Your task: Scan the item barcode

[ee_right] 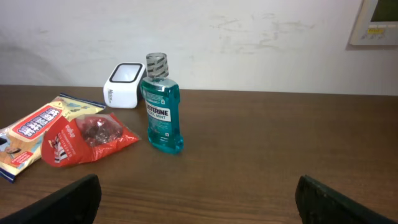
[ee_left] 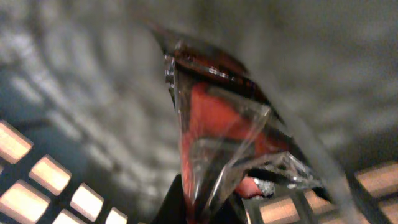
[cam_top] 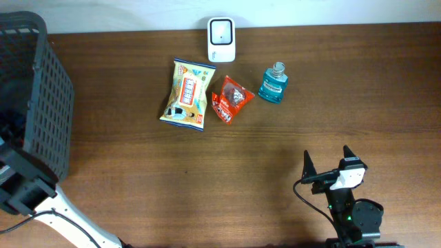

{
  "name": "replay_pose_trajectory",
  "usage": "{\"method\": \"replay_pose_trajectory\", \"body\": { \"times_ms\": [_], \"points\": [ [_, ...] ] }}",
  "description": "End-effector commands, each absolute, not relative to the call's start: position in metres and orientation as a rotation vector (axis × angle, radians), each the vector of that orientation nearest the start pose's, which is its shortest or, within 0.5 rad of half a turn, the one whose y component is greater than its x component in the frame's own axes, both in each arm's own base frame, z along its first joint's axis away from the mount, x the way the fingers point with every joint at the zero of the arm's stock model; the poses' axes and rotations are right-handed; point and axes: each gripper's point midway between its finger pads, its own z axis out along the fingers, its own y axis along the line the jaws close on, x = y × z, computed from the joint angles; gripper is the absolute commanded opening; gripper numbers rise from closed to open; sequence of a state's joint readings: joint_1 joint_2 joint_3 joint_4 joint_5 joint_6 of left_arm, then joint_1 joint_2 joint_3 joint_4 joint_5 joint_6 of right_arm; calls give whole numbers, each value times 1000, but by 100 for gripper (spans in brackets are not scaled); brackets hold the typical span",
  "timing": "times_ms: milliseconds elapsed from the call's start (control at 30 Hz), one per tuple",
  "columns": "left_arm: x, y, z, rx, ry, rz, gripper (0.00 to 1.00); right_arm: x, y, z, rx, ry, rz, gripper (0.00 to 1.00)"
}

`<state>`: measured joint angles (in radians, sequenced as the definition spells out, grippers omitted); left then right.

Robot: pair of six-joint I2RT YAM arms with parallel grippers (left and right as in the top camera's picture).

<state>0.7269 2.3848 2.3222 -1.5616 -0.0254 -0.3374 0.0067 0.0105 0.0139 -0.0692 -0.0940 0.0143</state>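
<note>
Wrapped packet (ee_left: pixel 214 137): red under crinkled clear film, filling the left wrist view. It sits down inside the basket (cam_top: pixel 41 103), well apart from the scanner (cam_top: pixel 221 40), far to its left.
Left gripper (ee_left: pixel 202 211): jaws pressed together, seemingly pinching the packet's lower edge; the basket wall hides it from overhead.
Right gripper (cam_top: pixel 326 154): fingers spread wide, holding nothing, well in front of the scanner and to its right.
Progress: early, I judge. The item looks gripped; lifting it out, carrying it to the scanner and presenting the barcode are left. No barcode shows.
Near scanner: yellow snack bag (cam_top: pixel 186 94), red pouch (cam_top: pixel 231 98) and mouthwash bottle (cam_top: pixel 273 83), all just in front of it.
Surface: dark wood-grain table (cam_top: pixel 207 193).
Room: pale plain wall behind the scanner, with a white wall panel (ee_right: pixel 379 22) high to its right.
</note>
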Motion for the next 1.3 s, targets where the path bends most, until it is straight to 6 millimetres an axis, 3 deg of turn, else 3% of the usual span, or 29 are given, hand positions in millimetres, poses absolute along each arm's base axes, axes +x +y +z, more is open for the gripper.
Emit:
{"method": "replay_pose_trajectory", "body": {
  "times_ms": [0, 100, 167, 200, 233, 300, 333, 367, 467, 500, 567, 600, 667, 733, 800, 867, 900, 933, 967, 1000, 1033, 1100, 1167, 1233, 1267],
  "points": [
    [371, 287, 171, -1490, 2556, -243, 0, 245, 19, 158, -75, 1638, 91, 99],
    [413, 251, 275, -1193, 2294, -567, 0, 245, 19, 158, -75, 1638, 91, 99],
    [417, 224, 335, -1006, 2199, -569, 0, 245, 19, 158, -75, 1638, 91, 99],
    [419, 186, 376, -851, 2159, -550, 0, 245, 19, 158, -75, 1638, 91, 99],
    [423, 150, 398, -732, 2151, -563, 0, 245, 19, 158, -75, 1638, 91, 99],
    [434, 81, 409, -551, 2196, -632, 0, 245, 19, 158, -75, 1638, 91, 99],
    [439, 50, 408, -477, 2227, -657, 0, 245, 19, 158, -75, 1638, 91, 99],
    [445, -2, 401, -361, 2293, -638, 0, 245, 19, 158, -75, 1638, 91, 99],
    [448, -75, 372, -212, 2419, -406, 0, 245, 19, 158, -75, 1638, 91, 99],
    [448, -88, 359, -184, 2460, -307, 0, 245, 19, 158, -75, 1638, 91, 99],
    [447, -125, 308, -78, 2596, -81, 0, 245, 19, 158, -75, 1638, 91, 98],
    [447, -152, 271, -2, 2676, -43, 0, 245, 19, 158, -75, 1638, 91, 99],
    [448, -186, 203, 83, 2778, -5, 0, 245, 19, 158, -75, 1638, 91, 99],
    [446, -198, 141, 72, 2839, 20, 0, 245, 19, 158, -75, 1638, 91, 99],
    [447, -196, 102, 70, 2851, 43, 0, 245, 19, 158, -75, 1638, 91, 99],
    [454, -191, 86, 50, 2812, 90, 1, 245, 19, 158, -75, 1638, 91, 99],
    [458, -191, 82, 46, 2794, 95, 10, 245, 19, 158, -75, 1638, 91, 99],
    [461, -191, 81, 40, 2783, 86, 12, 245, 19, 158, -75, 1638, 91, 99],
    [463, -192, 82, 38, 2776, 81, 30, 245, 19, 158, -75, 1638, 91, 98],
    [465, -193, 83, 38, 2768, 75, 59, 245, 19, 158, -75, 1638, 91, 99],
    [467, -194, 85, 49, 2758, 71, 81, 245, 19, 158, -75, 1638, 91, 99],
    [474, -196, 108, 52, 2725, 52, 88, 245, 19, 158, -75, 1638, 91, 99],
    [489, -190, 161, 8, 2642, 6, 92, 245, 19, 158, -75, 1638, 91, 98],
    [501, -171, 227, -24, 2526, -34, 92, 245, 19, 158, -75, 1638, 91, 99],
    [508, -148, 271, -80, 2439, -43, 91, 245, 19, 158, -75, 1638, 91, 99]
  ]
}}
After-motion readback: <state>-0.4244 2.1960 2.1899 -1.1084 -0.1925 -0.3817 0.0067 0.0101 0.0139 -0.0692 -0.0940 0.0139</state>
